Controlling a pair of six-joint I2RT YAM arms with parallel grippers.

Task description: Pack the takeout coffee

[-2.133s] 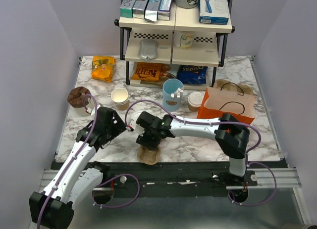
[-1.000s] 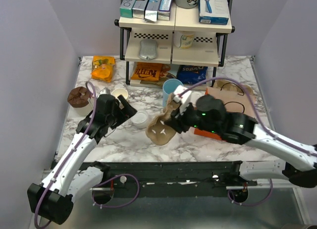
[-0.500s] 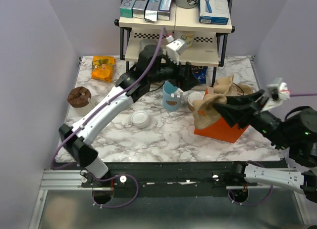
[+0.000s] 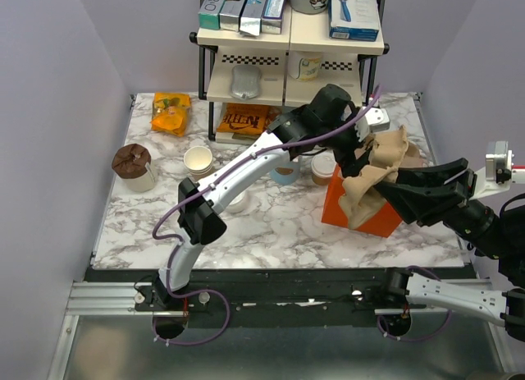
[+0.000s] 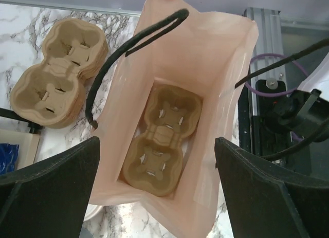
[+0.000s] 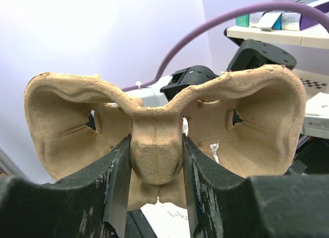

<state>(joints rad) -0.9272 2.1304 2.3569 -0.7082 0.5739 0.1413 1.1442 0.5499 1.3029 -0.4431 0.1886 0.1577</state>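
The takeout coffee (image 4: 321, 163), a tan cup with a white lid, stands on the table just left of the orange paper bag (image 4: 371, 217). My right gripper (image 4: 376, 193) is shut on the middle ridge of a tan pulp cup carrier (image 4: 379, 173) and holds it over the bag; the right wrist view shows the carrier (image 6: 257, 125) pinched between my jaws (image 6: 157, 156). My left gripper (image 4: 358, 150) hangs open over the bag's mouth. In the left wrist view it (image 5: 157, 197) is empty, above the bag (image 5: 221, 68), where a carrier (image 5: 162, 140) lies on the bottom.
A light-blue cup (image 4: 284, 173) stands left of the coffee, partly behind my left arm. An open paper cup (image 4: 198, 160) and a brown muffin (image 4: 131, 160) sit at the left. A shelf rack (image 4: 291, 76) stands at the back. A carrier stack (image 5: 59, 86) lies beside the bag.
My right gripper lifted the carrier from the table's front edge to over the bag. My left arm swung from the left side across to above the bag.
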